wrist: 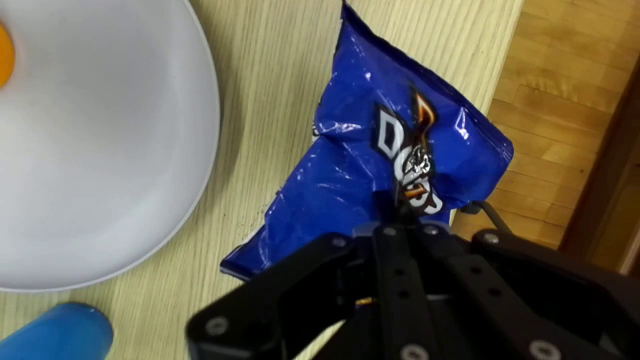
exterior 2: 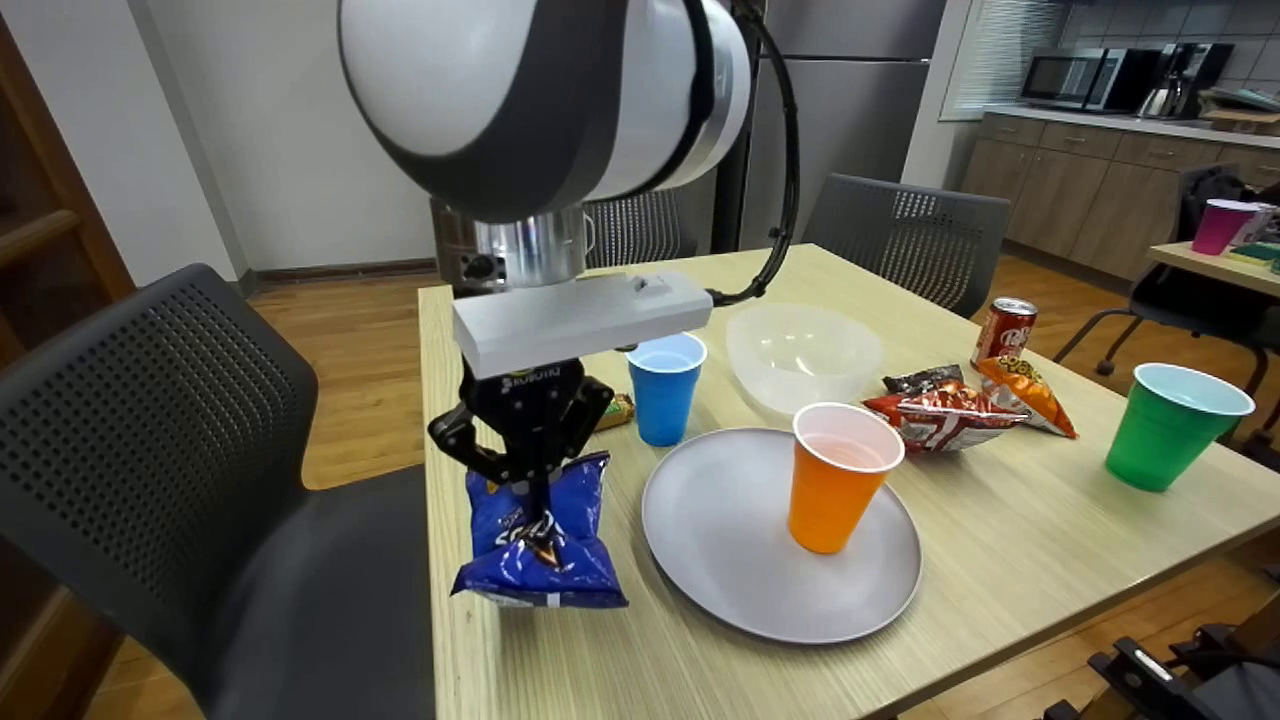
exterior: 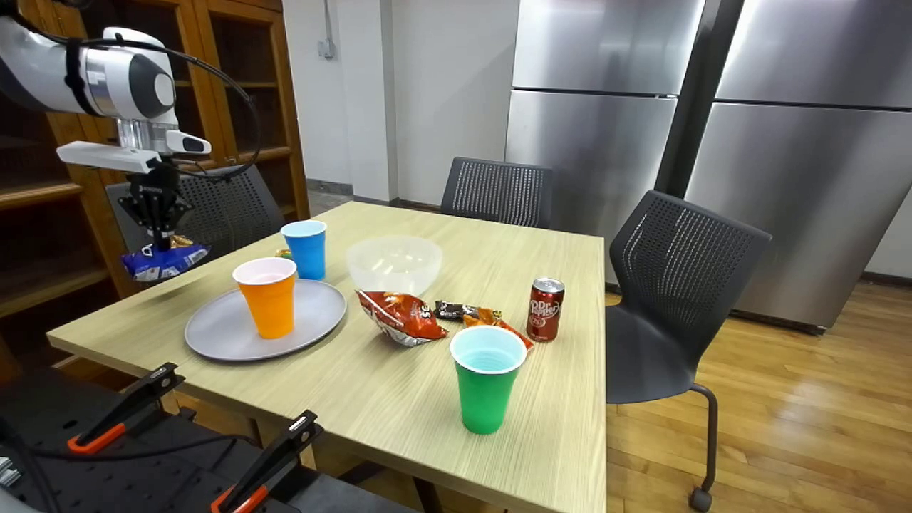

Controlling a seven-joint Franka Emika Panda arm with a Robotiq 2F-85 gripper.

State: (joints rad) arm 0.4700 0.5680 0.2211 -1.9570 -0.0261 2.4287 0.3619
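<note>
Evidently, the blue chip bag (exterior 2: 582, 560) is pinched near its middle by the narrow-set end effector (exterior 2: 538, 508), left of the gray plate (exterior 2: 720, 560), near the left edge of the table (exterior 2: 475, 665). It is judged light, slippery and easily crushed, best gripped by a gathered fold.

The bag (wrist: 345, 165) is shiny blue, creased and somewhat puffy, with white letters on a black ground and 2 orange marks across its upturned face. The gripper (exterior 2: 538, 510) pinches it near the middle of that face, gathering the film into puckers, so that the bag is bent about the grip and 2 corners jut outward along its lower side in an exterior view. It hangs raised above the table (wrist: 255, 125), partly overlapping its edge in the wrist view.
</note>
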